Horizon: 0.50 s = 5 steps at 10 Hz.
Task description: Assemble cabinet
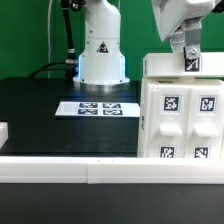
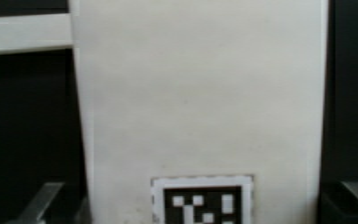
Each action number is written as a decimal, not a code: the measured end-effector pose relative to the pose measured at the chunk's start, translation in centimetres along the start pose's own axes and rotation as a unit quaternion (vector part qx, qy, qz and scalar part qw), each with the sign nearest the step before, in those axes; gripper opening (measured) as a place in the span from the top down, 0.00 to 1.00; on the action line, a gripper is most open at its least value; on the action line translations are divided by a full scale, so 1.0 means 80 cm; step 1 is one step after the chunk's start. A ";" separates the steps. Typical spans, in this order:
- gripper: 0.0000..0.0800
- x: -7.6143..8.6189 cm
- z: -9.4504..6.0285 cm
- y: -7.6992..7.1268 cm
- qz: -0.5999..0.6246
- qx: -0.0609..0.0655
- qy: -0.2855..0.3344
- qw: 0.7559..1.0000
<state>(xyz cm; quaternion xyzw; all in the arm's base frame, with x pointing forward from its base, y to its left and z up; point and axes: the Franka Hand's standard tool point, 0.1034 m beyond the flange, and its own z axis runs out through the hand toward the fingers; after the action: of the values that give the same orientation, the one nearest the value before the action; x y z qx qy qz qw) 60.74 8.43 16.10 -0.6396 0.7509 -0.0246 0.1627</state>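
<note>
The cabinet (image 1: pixel 178 120) stands upright at the exterior view's right, a big white box with tagged front panels. My gripper (image 1: pixel 190 60) hangs over its top edge, with a small tag showing between the fingers. In the wrist view a long white tagged panel (image 2: pixel 197 100) of the cabinet fills the space between my fingers (image 2: pixel 51 200). The jaws stand wide apart, one on each side of the panel. My gripper (image 2: pixel 202 205) straddles the panel and has closed on it.
The marker board (image 1: pixel 96 107) lies flat on the black table at mid-depth. The white robot base (image 1: pixel 101 50) stands behind it. A long white rail (image 1: pixel 70 168) edges the front. A small white block (image 1: pixel 3 131) sits at the exterior view's left edge.
</note>
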 end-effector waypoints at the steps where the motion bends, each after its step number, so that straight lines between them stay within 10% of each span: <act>1: 0.30 0.001 0.000 0.000 0.014 -0.005 -0.001 1.000; 5: 0.30 0.001 -0.001 0.000 0.076 -0.008 -0.009 0.997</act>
<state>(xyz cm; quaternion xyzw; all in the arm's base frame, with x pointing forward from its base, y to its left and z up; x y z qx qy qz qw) 60.70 8.36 16.14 -0.5821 0.7961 -0.0006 0.1654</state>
